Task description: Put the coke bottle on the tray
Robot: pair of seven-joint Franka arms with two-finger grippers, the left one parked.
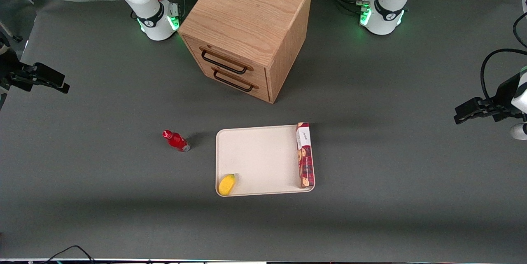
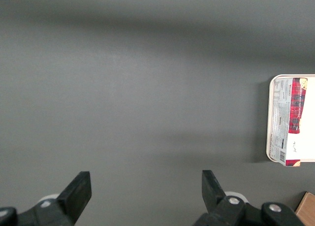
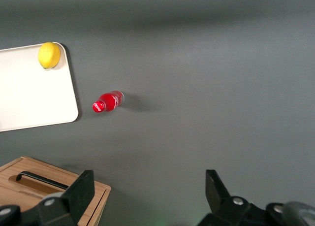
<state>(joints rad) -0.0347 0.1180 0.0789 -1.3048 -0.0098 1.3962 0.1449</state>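
The coke bottle (image 1: 176, 140), small and red with a red cap, is on the grey table beside the cream-white tray (image 1: 259, 153), on the working arm's side of it and apart from its rim. In the right wrist view the bottle (image 3: 108, 102) lies close to the tray's edge (image 3: 74, 95). My right gripper (image 1: 55, 82) is open and empty, held high near the working arm's end of the table, well away from the bottle. Its jaws (image 3: 147, 186) stand wide apart over bare table.
A yellow lemon (image 1: 227, 184) sits in the tray's near corner. A long red cookie box (image 1: 305, 155) lies along the tray's edge toward the parked arm. A wooden drawer cabinet (image 1: 247, 29) stands farther from the front camera than the tray.
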